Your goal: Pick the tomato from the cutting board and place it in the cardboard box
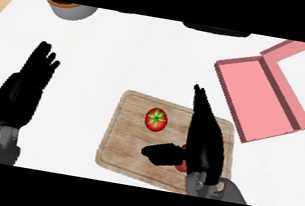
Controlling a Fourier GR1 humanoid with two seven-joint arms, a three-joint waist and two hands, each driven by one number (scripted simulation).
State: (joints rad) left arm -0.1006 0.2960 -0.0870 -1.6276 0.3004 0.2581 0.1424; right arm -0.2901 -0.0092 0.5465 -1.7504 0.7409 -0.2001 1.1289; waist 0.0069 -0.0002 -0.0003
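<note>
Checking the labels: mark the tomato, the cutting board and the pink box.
tomato (pixel 156 119), head view, on its green stem star.
cutting board (pixel 125 143), head view, on bare wood at its left.
pink box (pixel 248 98), head view, on its flat left panel.

Left hand (pixel 25 85) open; right hand (pixel 204 139) open

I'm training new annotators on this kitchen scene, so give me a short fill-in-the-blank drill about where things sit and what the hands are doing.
1. The tomato lies on the wooden ____.
2. The pink box lies to the board's upper ____, its lid open.
3. The right hand hovers over the cutting board with straight fingers, so it is ____.
4. The left hand rests open over the ____ counter, away from the board.

Missing words: cutting board; right; open; white
</note>
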